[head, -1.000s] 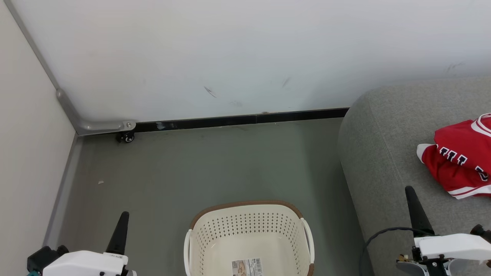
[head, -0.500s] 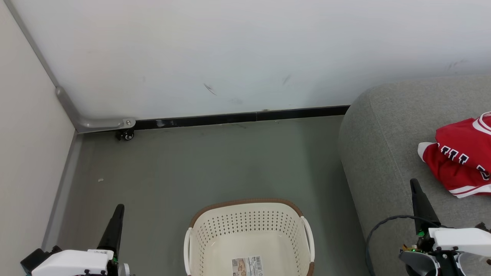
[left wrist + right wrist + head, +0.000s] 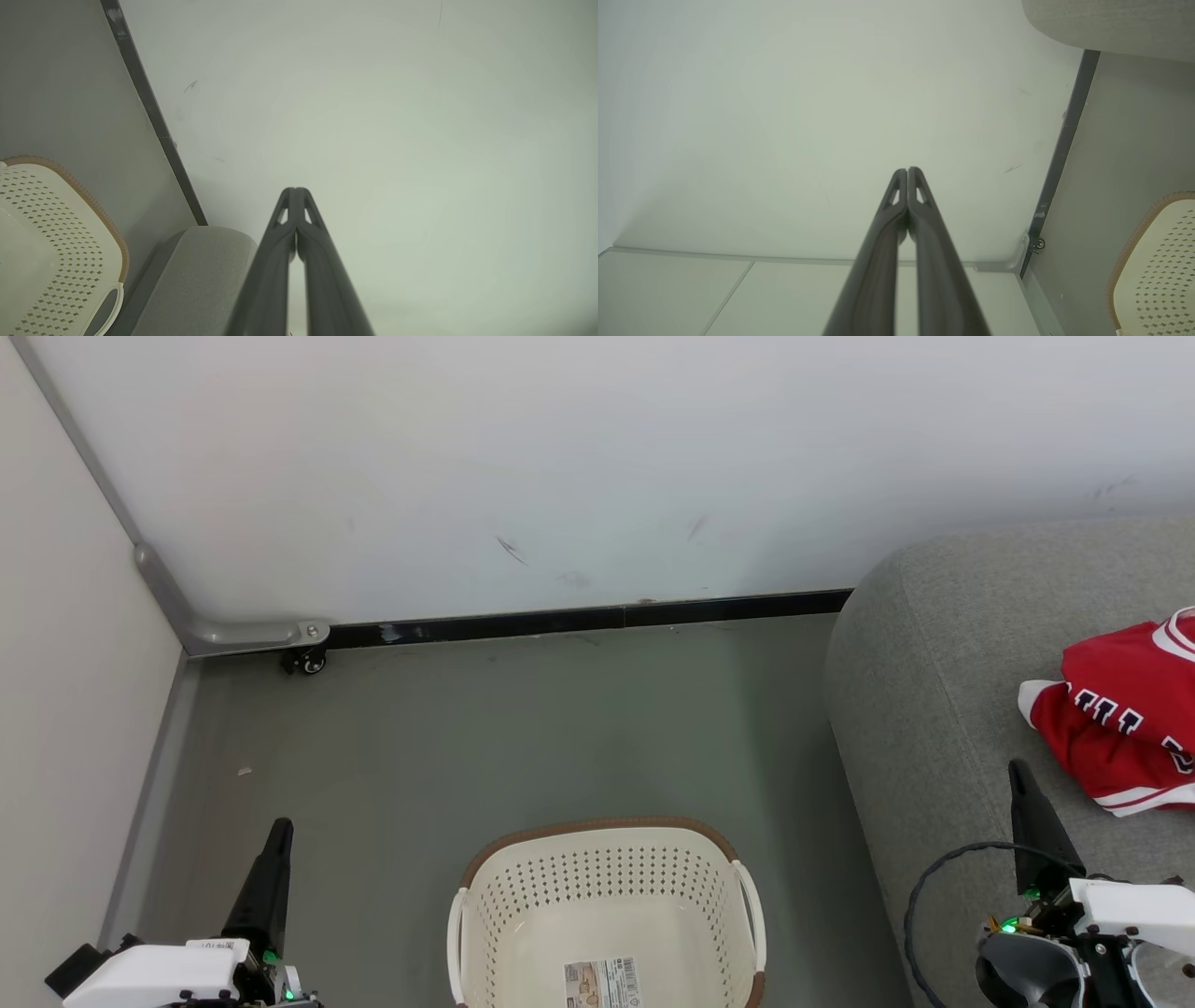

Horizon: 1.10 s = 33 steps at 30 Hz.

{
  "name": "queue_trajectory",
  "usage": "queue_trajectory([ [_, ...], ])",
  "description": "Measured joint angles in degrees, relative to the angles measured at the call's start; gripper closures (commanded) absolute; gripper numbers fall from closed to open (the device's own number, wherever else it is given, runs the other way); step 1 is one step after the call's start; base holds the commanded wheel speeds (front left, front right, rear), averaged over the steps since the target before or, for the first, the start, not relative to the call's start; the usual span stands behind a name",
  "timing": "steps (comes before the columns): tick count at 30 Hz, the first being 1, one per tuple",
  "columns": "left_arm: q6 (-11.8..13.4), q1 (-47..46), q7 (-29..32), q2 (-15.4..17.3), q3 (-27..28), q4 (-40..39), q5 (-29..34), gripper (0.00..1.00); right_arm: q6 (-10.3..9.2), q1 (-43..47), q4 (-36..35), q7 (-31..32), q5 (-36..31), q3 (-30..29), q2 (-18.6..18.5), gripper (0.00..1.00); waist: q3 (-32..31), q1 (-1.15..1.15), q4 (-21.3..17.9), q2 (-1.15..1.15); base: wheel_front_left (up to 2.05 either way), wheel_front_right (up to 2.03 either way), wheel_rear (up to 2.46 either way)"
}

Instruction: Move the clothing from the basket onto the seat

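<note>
On 1 seat lies clothing, near 1 basket, 2 closed tools.

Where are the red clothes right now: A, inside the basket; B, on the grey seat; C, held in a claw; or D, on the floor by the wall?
B: the red clothes lie on top of the grey seat, and the part of the basket in view has just a paper label on its floor.

The basket is cut off nearside, its label unreadable; right of it, the clothing is cropped.
</note>
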Motion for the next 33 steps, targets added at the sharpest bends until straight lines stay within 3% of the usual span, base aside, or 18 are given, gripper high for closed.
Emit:
queue_trajectory([
  [33,0.0,0.0,-0.03,-0.07,-0.03,-0.23,-0.01,1.0,0.0,0.0,0.02,0.0,0.03,-0.05,0.0,1.0,0.02,-0.01,0.0,0.0,0.0,0.0,0.0],
])
